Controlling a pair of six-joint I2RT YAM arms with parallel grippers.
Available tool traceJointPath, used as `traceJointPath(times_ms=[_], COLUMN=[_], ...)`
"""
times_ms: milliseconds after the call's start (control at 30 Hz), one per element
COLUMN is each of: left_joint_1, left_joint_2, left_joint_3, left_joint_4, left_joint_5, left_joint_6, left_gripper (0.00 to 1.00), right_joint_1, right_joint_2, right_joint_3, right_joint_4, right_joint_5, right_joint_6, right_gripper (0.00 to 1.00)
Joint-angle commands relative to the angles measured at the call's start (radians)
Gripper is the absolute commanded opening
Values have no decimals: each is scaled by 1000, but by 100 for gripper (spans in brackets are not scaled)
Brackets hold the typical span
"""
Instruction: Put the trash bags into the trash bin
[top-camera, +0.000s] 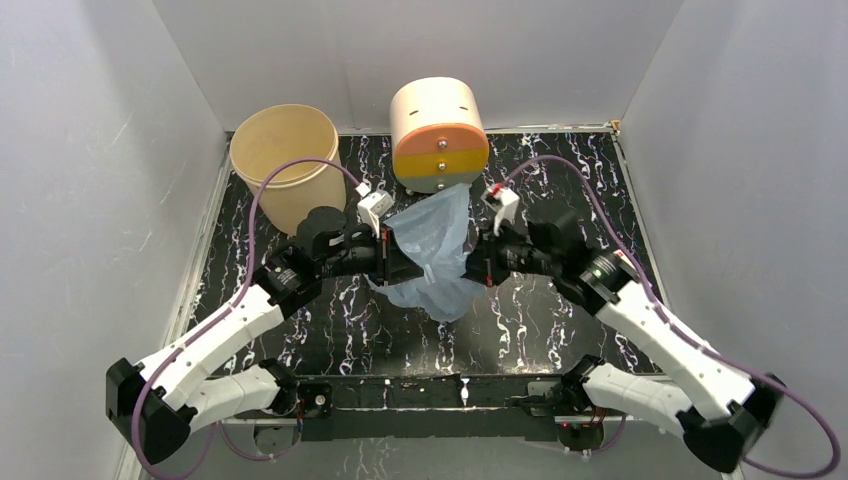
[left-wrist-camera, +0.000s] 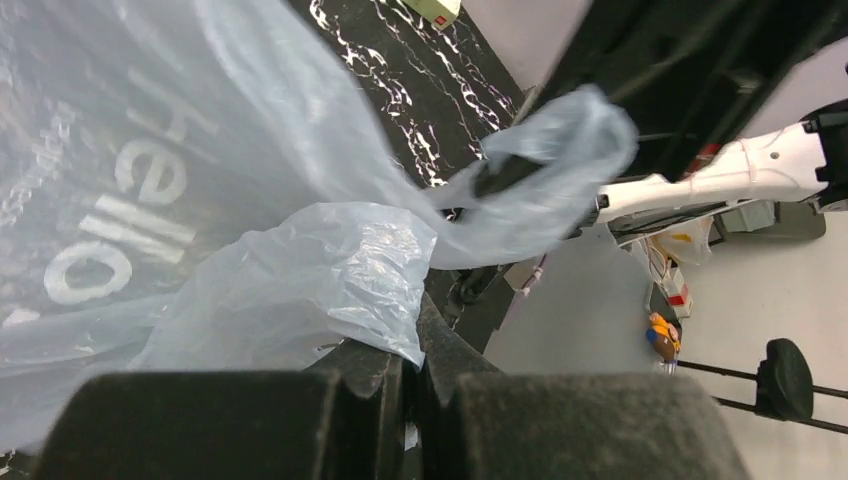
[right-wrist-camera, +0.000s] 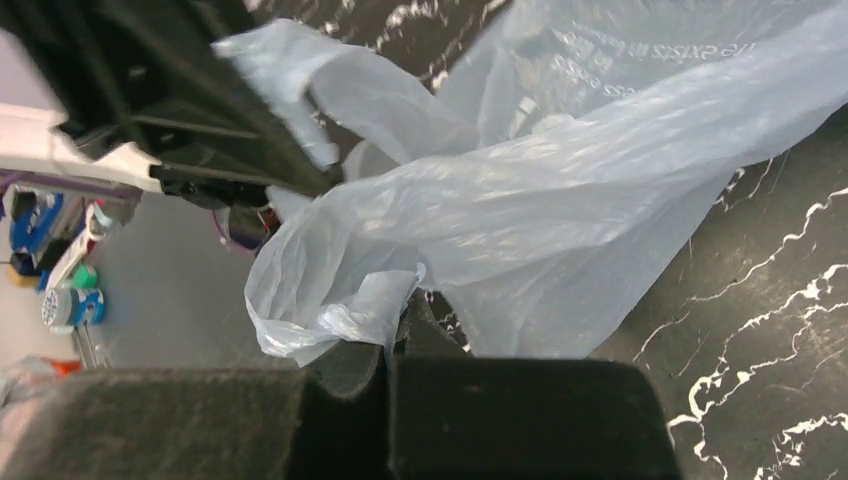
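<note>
**Bag pinched from both sides, bin off to the left rear**

We have the trash bag (top-camera: 432, 255) held between the two arms over the middle of the bench (top-camera: 560, 330). The left gripper (top-camera: 390, 262) is clamped on its left edge, and the wrist view shows a fold of film squeezed between the closed fingers. The right gripper (top-camera: 475, 268) is likewise closed on a bunch of film at the right edge.

The bag's long axis runs front to back. Its far end reaches up towards the cream cylinder (top-camera: 438, 135), and its near end sags in a loose lump below the grippers. We cannot tell whether that lump touches the bench.

The trash bin (top-camera: 300, 195) stands at the back left, mouth up, beyond the left arm's wrist and well clear of the right arm. We judge the carry must therefore go left and away, with the left arm leading and the slack film lifted over the rim.
</note>
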Motion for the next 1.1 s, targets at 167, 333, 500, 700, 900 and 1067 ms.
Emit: traceJointPath(times_ms=[167,333,500,700,900,1067], left_joint_1=[-13,-7,16,15,14,13], left_joint_2=[-83,-14,59,17,-32,-66], left_joint_3=[199,403,393,248,160,61], left_joint_4=[-359,-589,-580,-336,-172,-12], left_joint_5=[-679,-988,-880,-530,-289,-161], left_joint_6=[93,184,190,136,75,-8], left_gripper=[0,0,0,0,0,0], right_joint_1=[-1,-1,-1,-2,-4,-3], right_joint_2=[320,274,125,129,105,133], right_joint_3=[280,157,-94,75,135,19], right_joint_4=[-616,-406,637,711,277,437], right_joint_5=[-17,-585,-958,-750,-260,-376], right_joint_6=[-211,-327,361,342,79,236], right_gripper=[0,0,0,1,14,31])
